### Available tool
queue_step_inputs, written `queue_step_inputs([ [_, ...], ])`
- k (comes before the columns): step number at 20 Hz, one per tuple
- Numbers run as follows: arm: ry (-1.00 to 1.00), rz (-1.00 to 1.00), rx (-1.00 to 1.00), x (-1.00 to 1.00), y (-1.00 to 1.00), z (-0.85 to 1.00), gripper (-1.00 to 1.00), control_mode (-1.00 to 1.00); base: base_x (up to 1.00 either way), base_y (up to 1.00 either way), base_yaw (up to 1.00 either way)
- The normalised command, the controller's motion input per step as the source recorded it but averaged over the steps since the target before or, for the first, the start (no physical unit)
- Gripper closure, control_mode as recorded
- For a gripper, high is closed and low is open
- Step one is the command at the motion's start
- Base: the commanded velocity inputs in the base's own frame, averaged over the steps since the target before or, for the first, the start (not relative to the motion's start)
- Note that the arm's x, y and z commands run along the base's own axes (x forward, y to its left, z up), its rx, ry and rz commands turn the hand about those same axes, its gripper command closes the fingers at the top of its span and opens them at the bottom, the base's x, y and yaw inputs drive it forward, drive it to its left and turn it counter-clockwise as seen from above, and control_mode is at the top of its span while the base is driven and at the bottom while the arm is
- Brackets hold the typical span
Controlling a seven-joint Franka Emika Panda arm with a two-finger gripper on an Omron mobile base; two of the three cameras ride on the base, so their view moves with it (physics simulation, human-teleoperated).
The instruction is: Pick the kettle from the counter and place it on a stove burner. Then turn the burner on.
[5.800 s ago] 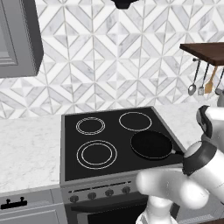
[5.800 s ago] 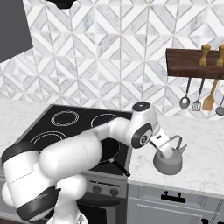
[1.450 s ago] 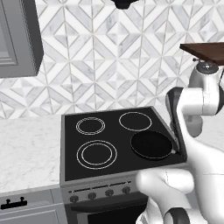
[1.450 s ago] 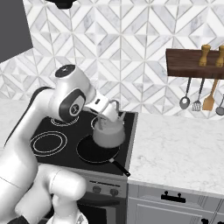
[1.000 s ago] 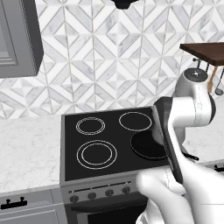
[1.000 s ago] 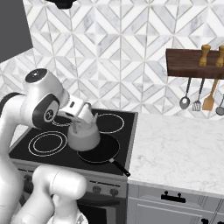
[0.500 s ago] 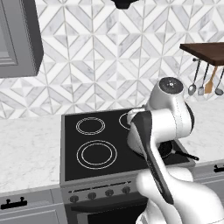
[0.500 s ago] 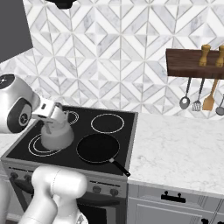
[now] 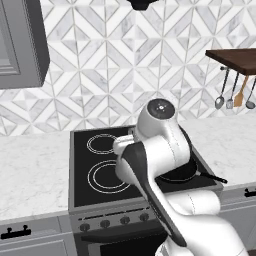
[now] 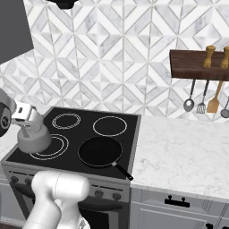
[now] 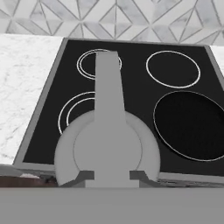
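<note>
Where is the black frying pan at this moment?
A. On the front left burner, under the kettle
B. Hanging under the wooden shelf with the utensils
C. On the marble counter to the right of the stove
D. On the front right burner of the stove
D: the black frying pan rests on the stove's front right burner, while the kettle is over the front left rings.

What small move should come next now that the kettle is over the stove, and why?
Probably ease the kettle down and a little further in over the stove burner, then release. In the right base view it hangs from the pincer above the near left edge of the large double ring, and the hand view shows the rings peeking out beyond it, so it is not yet centred.
</note>
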Motion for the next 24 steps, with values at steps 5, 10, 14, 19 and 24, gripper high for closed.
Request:
queue_step_inputs([
  [5, 0.00, 0.05, 0.00, 0.14, 0.32, -0.22, 1.00, -1.00, 0.00, 0.00, 0.00],
  [10, 0.02, 0.01, 0.00, 0.23, 0.16, -0.14, 1.00, -1.00, 0.00, 0.00, 0.00],
  [14, 0.00, 0.00, -0.02, 0.26, 0.05, -0.11, 1.00, -1.00, 0.00, 0.00, 0.00],
  [19, 0.00, 0.00, -0.08, 0.21, 0.00, -0.18, 1.00, -1.00, 0.00, 0.00, 0.00],
  [24, 0.00, 0.00, -0.04, 0.08, 0.00, -0.17, 1.00, -1.00, 0.00, 0.00, 0.00],
])
